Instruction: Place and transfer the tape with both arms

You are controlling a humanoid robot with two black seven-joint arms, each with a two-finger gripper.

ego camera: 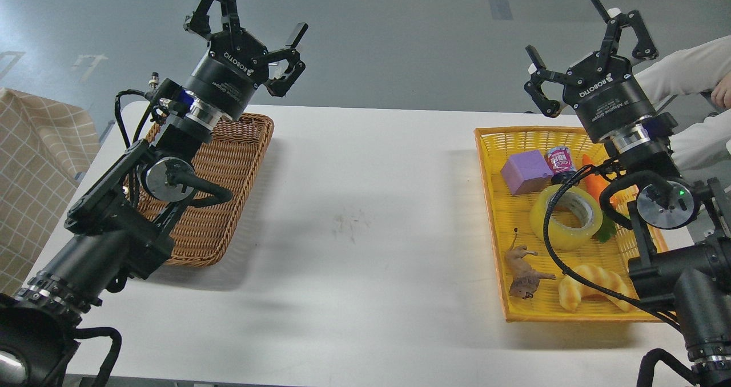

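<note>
A white table point(365, 221) stands on a grey floor, seen from the head view; a checked cloth point(34, 170) hangs at the far left edge, and a person's pale sleeve point(685, 73) reaches in at the far right.

On the right side of the table sits a yellow basket point(491, 204). The tape point(565, 216) lies flat in its middle, core ring facing up. The right gripper point(577, 56) hangs in the air beyond the far end of the basket, well apart from the tape, fingers spread wide and holding nothing. The right arm point(662, 204) comes in from the near right, and one of its black cables point(551, 244) loops across the near left part of the roll.

Around the tape: a purple block point(525, 171) just beyond it to the left, a small pink-labelled can point(561, 160) beside the block, and an orange carrot point(597, 184) against the tape's right side, partly hidden by the arm. Nearer in the basket lie a brown toy animal point(525, 273) and a croissant point(594, 284).

On the left side sits a brown wicker basket point(228, 164), partly covered by the left arm point(131, 204). The left gripper point(262, 21) is raised above the basket's far end, fingers spread apart and empty, far across the table from the tape.
</note>
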